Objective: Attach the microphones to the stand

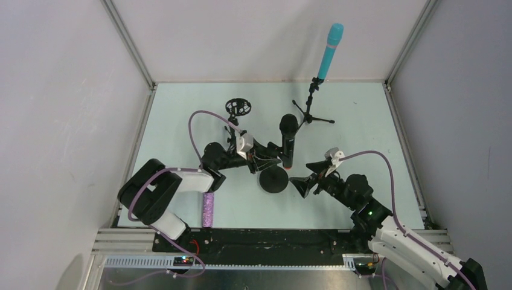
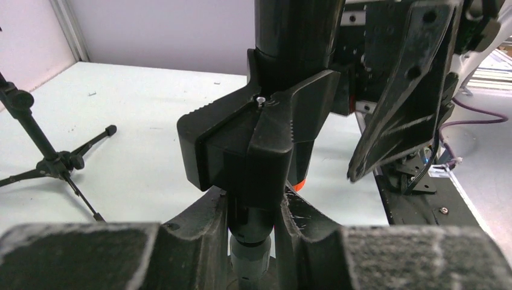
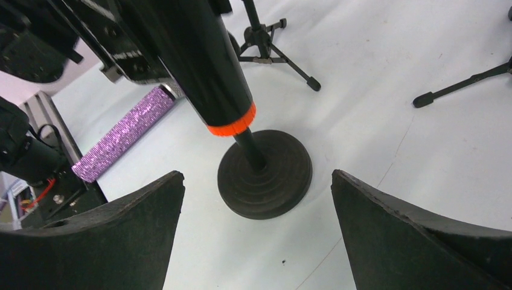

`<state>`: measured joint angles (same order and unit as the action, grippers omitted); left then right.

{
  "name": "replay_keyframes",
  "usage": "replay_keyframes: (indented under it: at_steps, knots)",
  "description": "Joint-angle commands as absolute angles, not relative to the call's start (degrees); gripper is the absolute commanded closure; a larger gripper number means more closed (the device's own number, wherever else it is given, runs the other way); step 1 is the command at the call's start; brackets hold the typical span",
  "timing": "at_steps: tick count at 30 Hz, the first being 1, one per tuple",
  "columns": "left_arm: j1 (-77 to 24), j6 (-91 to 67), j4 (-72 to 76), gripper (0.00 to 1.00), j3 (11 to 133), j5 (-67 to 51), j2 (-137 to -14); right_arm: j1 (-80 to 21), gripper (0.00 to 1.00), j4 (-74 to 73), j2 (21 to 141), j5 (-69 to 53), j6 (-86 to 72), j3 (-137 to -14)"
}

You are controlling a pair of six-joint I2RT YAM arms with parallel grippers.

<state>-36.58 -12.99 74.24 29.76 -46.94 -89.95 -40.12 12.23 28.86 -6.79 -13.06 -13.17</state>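
The black microphone (image 1: 288, 142) with an orange end ring (image 3: 232, 124) stands upright in the clip (image 2: 253, 145) of a round-based stand (image 1: 273, 180). My left gripper (image 1: 270, 162) is shut on that stand's post (image 2: 250, 232) just under the clip. My right gripper (image 1: 302, 184) hangs open, right of the base (image 3: 265, 175), holding nothing. The cyan microphone (image 1: 329, 51) sits on a tripod stand (image 1: 311, 112) at the back. The purple glitter microphone (image 1: 208, 209) lies flat near the front edge, under the left arm.
A third stand with a round ring holder (image 1: 238, 107) stands behind the left gripper. Tripod legs (image 3: 265, 42) spread on the mat behind the round base. Metal frame rails line both sides of the table.
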Motion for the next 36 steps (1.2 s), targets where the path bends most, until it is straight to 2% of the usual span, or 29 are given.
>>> replay_keyframes:
  at_steps: [1,16,23,33,36]
  knots:
    - [-37.29,-14.88,80.48,1.00,34.22,-46.12,-85.05,-42.93,0.05,19.54,29.75,-2.05,-10.01,-11.97]
    - [-38.33,-19.67,79.23,1.00,36.04,-35.04,-78.47,-51.27,0.08,30.29,35.64,8.36,-4.75,-11.87]
    - [-39.66,-17.01,69.62,1.00,37.13,-30.39,-73.14,-52.55,0.09,35.68,41.03,10.08,-2.13,-16.06]
    - [-40.46,-19.40,63.21,1.00,38.23,-28.26,-70.11,-54.15,0.13,44.75,50.29,10.14,2.40,-19.48]
    - [-41.06,-19.07,62.70,1.00,37.99,-27.57,-69.53,-54.87,0.18,47.28,53.34,10.15,3.00,-20.37]
